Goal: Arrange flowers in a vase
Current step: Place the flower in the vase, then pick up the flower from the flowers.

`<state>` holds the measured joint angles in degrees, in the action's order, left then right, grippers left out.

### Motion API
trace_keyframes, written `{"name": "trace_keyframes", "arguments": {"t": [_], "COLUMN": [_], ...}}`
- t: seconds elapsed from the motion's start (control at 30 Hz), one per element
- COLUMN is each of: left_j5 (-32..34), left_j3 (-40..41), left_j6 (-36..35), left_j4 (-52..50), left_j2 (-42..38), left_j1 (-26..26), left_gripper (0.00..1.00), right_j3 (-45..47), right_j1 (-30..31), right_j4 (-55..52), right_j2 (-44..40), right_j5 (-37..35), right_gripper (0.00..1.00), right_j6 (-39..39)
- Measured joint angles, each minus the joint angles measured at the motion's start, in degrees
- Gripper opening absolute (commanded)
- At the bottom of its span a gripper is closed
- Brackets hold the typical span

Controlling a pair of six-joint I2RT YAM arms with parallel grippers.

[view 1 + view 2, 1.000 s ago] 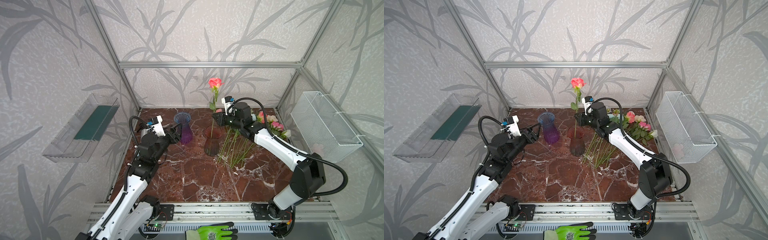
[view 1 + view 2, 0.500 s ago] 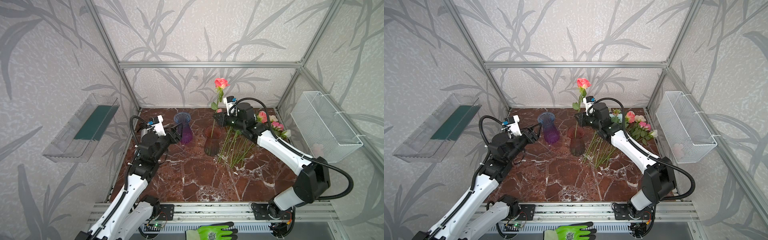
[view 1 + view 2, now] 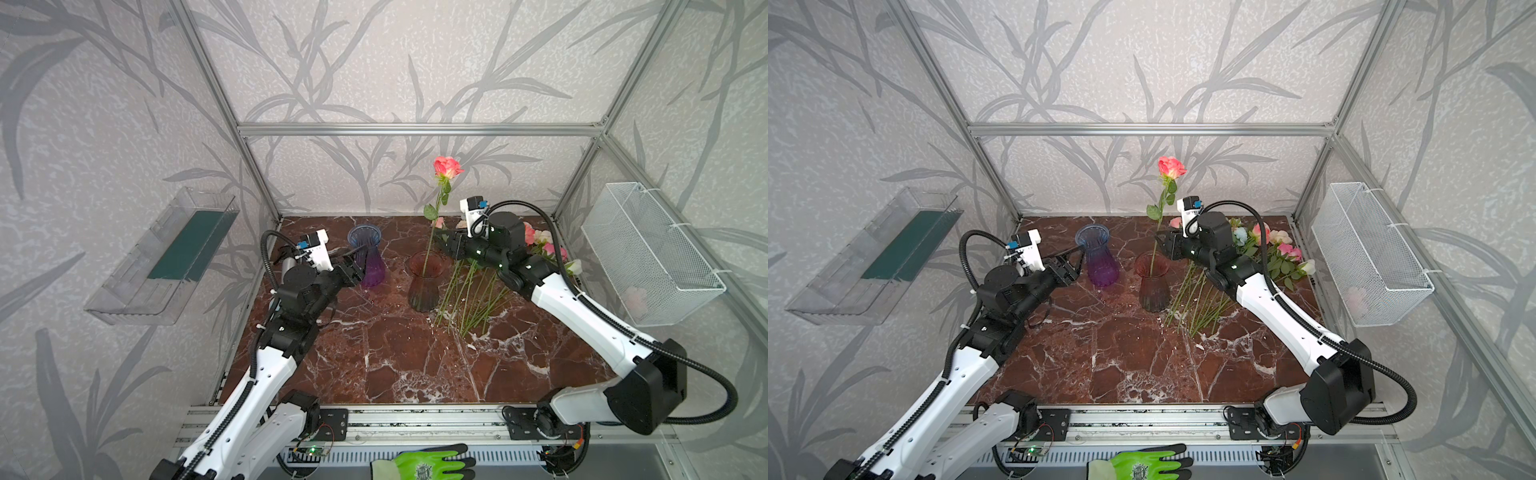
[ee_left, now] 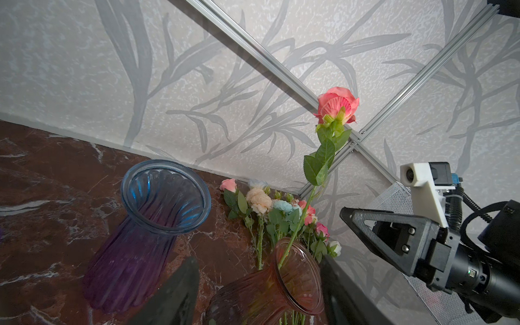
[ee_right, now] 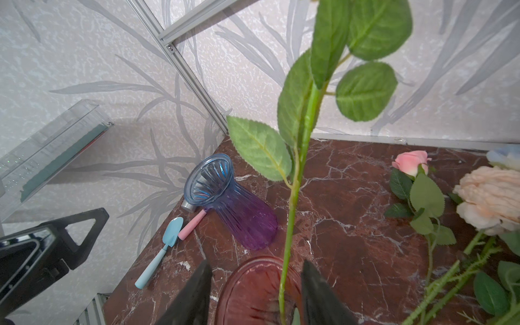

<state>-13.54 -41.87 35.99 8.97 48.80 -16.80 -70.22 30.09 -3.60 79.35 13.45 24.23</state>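
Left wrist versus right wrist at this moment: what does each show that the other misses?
Only the left wrist: the rose with its coral head, and the wire basket.
Only the right wrist: a blue trowel and a pink-handled tool beside the purple vase, plus the clear wall shelf.
Both: the purple vase, the red vase holding the rose's stem, and loose flowers lying on the table.

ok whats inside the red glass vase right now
One coral-pink rose stands in the ribbed red glass vase, its green stem slanting up through the mouth. Nothing else shows inside. The stem's foot is hidden by the tinted glass.
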Motion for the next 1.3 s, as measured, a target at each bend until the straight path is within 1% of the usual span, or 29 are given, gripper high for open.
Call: {"name": "trace_keyframes", "arguments": {"t": [0.27, 0.53, 0.67, 0.83, 0.97, 1.07, 1.17, 1.23, 1.3], "left_j5": [-1.55, -2.67, -3.08, -3.54, -4.31, -5.81, -7.74, -9.09, -10.75], "left_j3": [0.00, 0.00, 0.00, 0.00, -0.02, -0.26, -1.22, -2.05, -2.97], "left_j6": [0.02, 0.04, 0.07, 0.07, 0.11, 0.24, 0.31, 0.37, 0.48], "left_j4": [0.96, 0.96, 1.11, 1.33, 1.38, 1.40, 1.44, 1.36, 1.33], "left_j2": [0.24, 0.70, 0.90, 1.20, 1.25, 1.79, 3.34, 4.50, 5.77], "left_j1": [0.00, 0.00, 0.00, 0.00, 0.00, -0.04, -0.55, -1.20, -2.51], "left_gripper": [0.70, 0.71, 0.71, 0.71, 0.71, 0.69, 0.67, 0.67, 0.66], "right_j3": [2.01, 2.12, 2.27, 2.27, 2.89, 3.39, 4.04, 4.50, 4.90], "right_j1": [0.00, 0.00, -0.22, -1.68, -4.55, -7.30, -11.23, -14.29, -17.38], "right_j4": [-2.71, -5.77, -6.64, -7.67, -8.50, -9.29, -10.03, -10.05, -10.12], "right_j2": [-2.23, -4.90, -6.88, -7.76, -8.79, -10.05, -11.67, -12.26, -11.58], "right_j5": [-1.88, -4.11, -5.11, -4.79, -3.67, -2.49, -0.90, 0.04, 1.27], "right_gripper": [0.59, 0.64, 0.65, 0.65, 0.64, 0.62, 0.58, 0.50, 0.40], "right_j6": [-0.55, -2.03, -2.82, -2.80, -2.36, -1.79, -1.49, -1.11, -0.50]}}
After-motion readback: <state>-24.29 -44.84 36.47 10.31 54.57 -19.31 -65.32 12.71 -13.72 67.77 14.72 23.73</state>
